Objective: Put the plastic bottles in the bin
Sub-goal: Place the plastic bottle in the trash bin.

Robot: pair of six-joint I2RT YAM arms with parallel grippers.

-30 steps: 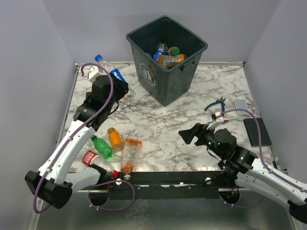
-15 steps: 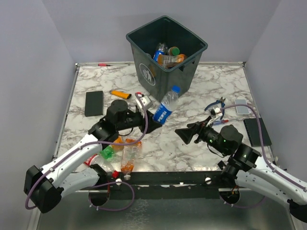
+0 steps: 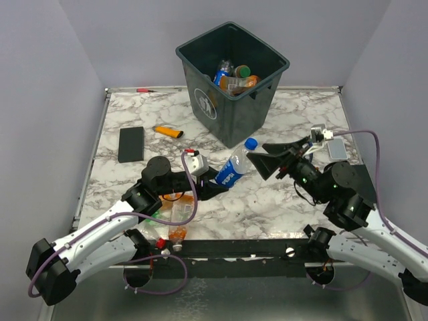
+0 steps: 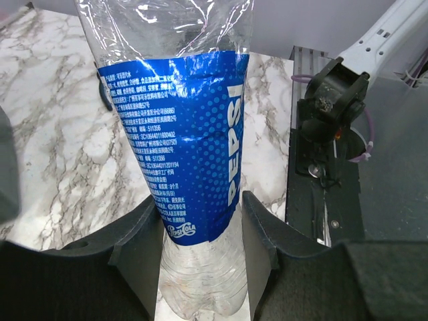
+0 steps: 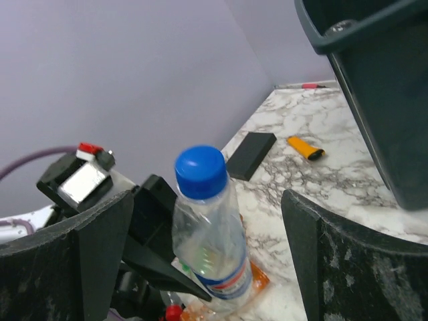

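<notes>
My left gripper [image 3: 215,186] is shut on the base of a clear Pepsi bottle [image 3: 234,167] with a blue label and blue cap, held tilted above the table's middle. In the left wrist view the bottle [image 4: 187,154] sits between both fingers [image 4: 257,241]. My right gripper [image 3: 261,158] is open, its jaws on either side of the bottle's cap end without touching it; the right wrist view shows the cap [image 5: 200,170] between the wide jaws. The dark green bin [image 3: 267,100] stands at the back with several bottles [image 3: 235,77] inside. Orange and green bottles [image 3: 178,231] lie partly hidden under my left arm.
A flat black pad [image 3: 131,144] and an orange flashlight [image 3: 168,132] lie at the back left, also seen in the right wrist view [image 5: 249,155]. A white object [image 3: 336,150] lies at the right behind my right arm. A red pen [image 3: 142,89] lies along the back edge.
My left arm swung the Pepsi bottle from the far left to the table's middle. My right gripper rose and moved back, bringing its open jaws around the bottle's cap end.
</notes>
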